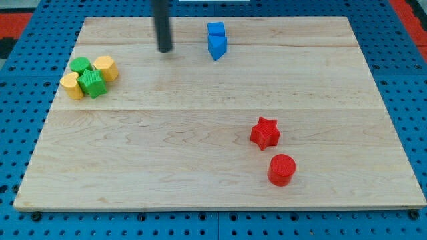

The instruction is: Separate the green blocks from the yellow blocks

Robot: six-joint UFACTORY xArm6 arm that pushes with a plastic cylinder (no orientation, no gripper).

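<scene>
Green and yellow are packed together in one tight cluster, so by my reading none of the separating is done yet. That cluster sits down and toward the view's left of my tip [165,49]: a round green plastic block [81,65] and a green star-shaped block [93,84] lie diagonally, with a yellow hexagonal block [106,68] and a second yellow block [72,86] filling the other two corners, all touching or very nearly so. Every green piece has to be pushed clear of the yellows. My tip, a plain dark rod with nothing to open or close, holds nothing and touches no block; it rests on bare wooden board [200,167], well apart from the cluster, with two blue blocks [216,40] near its right in the view.
</scene>
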